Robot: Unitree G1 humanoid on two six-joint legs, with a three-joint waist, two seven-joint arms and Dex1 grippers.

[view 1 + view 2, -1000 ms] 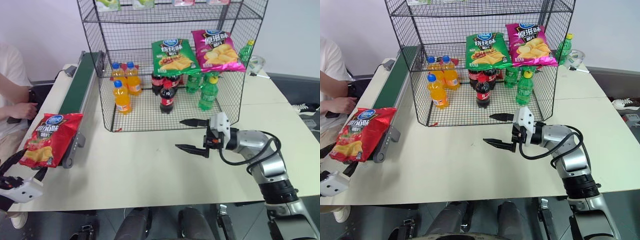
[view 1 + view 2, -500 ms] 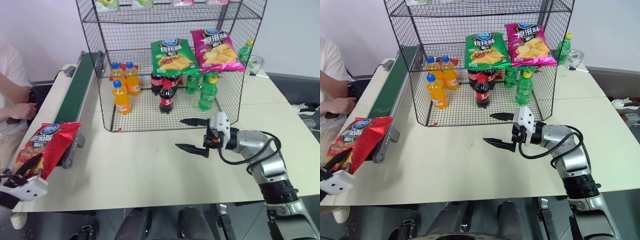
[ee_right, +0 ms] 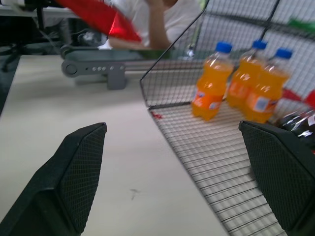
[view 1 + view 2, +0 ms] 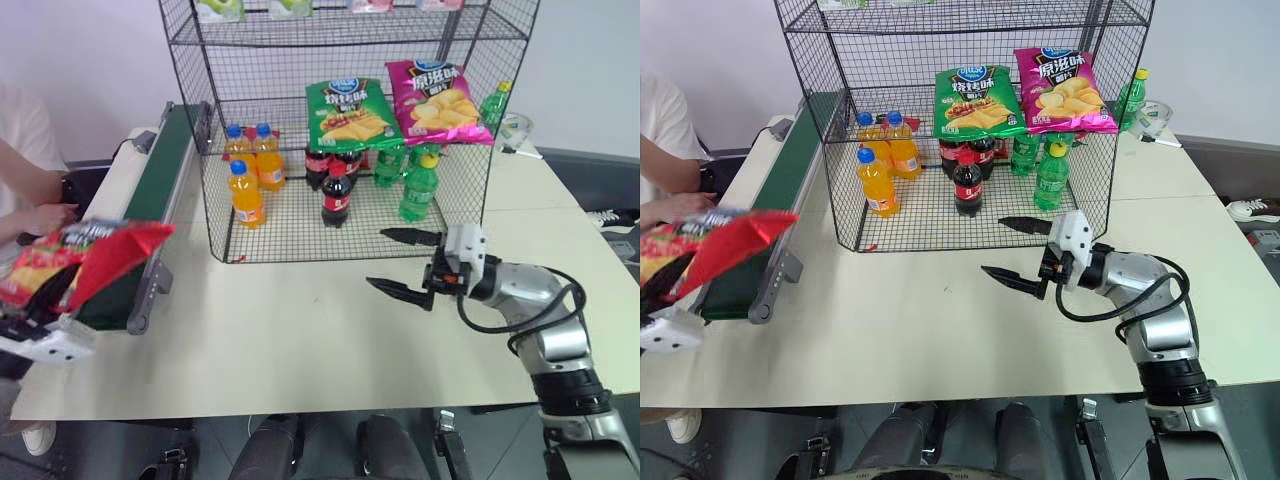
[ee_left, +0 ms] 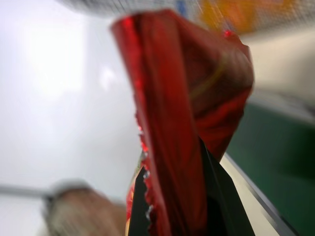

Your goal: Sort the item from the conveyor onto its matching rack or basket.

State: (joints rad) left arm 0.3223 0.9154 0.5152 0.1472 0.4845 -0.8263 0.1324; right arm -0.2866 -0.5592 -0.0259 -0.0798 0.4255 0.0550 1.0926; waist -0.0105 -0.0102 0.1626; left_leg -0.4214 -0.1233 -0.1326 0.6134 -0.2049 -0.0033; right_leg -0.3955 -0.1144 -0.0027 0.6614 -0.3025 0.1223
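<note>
Red crinkly chip bag (image 4: 85, 255) hangs clamped in the left claw (image 4: 45, 315) above the dark-green conveyor belt's (image 4: 150, 190) near end, at nine o'clock. Right claw (image 4: 405, 265) gapes over the tabletop (image 4: 300, 340).

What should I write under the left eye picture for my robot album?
Left end effector shut on a red chip bag above the conveyor; right end effector open beside the black rack.

left gripper (image 4: 665, 290) holds red chip bag (image 4: 715, 245) above conveyor (image 4: 765, 215).
</note>
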